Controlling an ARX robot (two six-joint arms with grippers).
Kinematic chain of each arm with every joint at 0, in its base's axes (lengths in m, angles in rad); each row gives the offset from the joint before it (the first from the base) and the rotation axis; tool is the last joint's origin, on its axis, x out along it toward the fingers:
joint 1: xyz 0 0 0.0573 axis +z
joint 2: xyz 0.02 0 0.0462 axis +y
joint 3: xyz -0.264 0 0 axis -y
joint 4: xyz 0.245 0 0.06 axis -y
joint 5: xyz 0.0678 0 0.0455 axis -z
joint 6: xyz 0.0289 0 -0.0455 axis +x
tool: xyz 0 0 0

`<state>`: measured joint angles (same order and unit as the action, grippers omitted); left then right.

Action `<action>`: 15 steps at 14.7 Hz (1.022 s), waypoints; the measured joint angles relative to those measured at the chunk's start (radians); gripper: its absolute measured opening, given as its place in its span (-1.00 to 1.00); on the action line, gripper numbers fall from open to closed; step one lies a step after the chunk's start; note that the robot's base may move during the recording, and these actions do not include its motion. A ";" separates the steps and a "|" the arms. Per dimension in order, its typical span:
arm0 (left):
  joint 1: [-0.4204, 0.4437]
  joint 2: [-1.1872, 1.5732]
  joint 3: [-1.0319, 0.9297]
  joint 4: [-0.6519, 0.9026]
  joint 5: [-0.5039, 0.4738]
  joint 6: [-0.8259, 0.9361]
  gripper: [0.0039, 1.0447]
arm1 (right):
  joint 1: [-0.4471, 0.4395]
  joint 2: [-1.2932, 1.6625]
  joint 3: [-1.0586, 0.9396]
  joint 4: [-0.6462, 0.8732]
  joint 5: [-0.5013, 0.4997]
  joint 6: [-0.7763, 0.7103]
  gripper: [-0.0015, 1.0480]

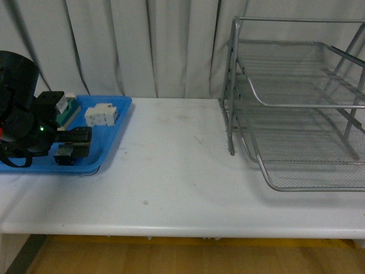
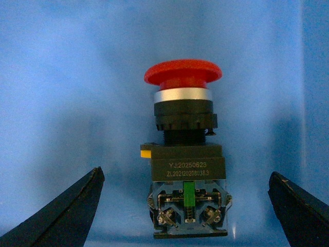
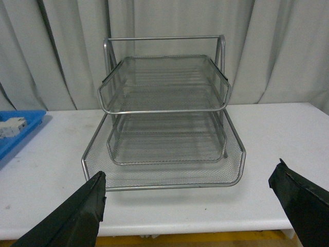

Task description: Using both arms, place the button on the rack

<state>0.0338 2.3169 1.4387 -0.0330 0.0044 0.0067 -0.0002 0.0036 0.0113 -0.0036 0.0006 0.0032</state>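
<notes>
On the flat blue plastic tray (image 2: 72, 72), only the left wrist view shows the whole red-capped push button (image 2: 182, 154); it lies untouched between the spread-open left gripper (image 2: 185, 172). Right gripper (image 3: 190, 175) wide open, empty; faces the silver wire-mesh rack (image 3: 164, 110).

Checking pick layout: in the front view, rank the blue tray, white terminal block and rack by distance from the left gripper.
1. Blue tray, under the left gripper.
2. White terminal block, on the tray's far side.
3. Rack, at the far right.
</notes>
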 joint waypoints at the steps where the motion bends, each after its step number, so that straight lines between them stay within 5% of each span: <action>1: 0.000 0.006 0.008 -0.013 -0.001 0.000 0.88 | 0.000 0.000 0.000 0.000 0.000 0.000 0.87; 4: 0.001 0.034 0.069 -0.053 -0.012 -0.006 0.88 | 0.000 0.000 0.000 0.000 0.000 0.000 0.87; 10: -0.013 0.052 0.097 -0.085 -0.026 -0.006 -0.25 | 0.000 0.000 0.000 0.000 0.000 0.000 0.87; 13: -0.029 0.030 0.065 -0.046 -0.014 -0.006 -0.31 | 0.000 0.000 0.000 0.000 0.000 0.000 0.87; 15: -0.048 -0.206 -0.136 0.089 0.063 -0.015 -0.31 | 0.000 0.000 0.000 0.000 0.000 0.000 0.87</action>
<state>-0.0139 2.1109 1.3025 0.0559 0.0673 -0.0082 -0.0002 0.0036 0.0113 -0.0036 0.0002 0.0032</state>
